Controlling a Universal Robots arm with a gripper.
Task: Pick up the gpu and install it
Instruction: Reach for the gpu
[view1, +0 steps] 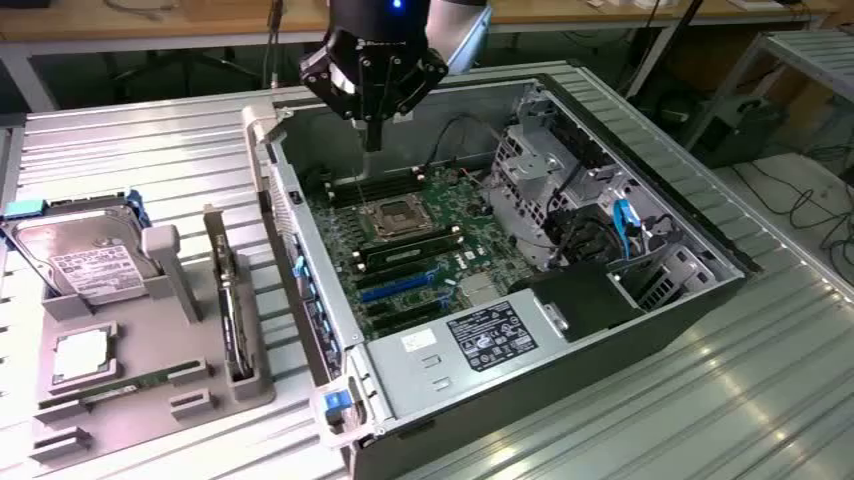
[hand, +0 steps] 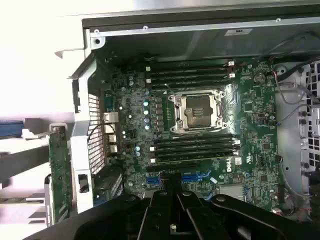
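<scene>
The gripper (view1: 374, 138) is pinched together holding nothing, right above the motherboard (view1: 400, 250), and the gpu (view1: 236, 320) sits well away from it in a gray stand (view1: 160, 260).

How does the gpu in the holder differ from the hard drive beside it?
The gpu is a thin green card standing on edge; the hard drive is a boxy silver block with a white label, leaning back. The gpu sits next to the computer case; the hard drive is further to the exterior view's left. Both rest in the gray holder, apart from the gripper.
</scene>
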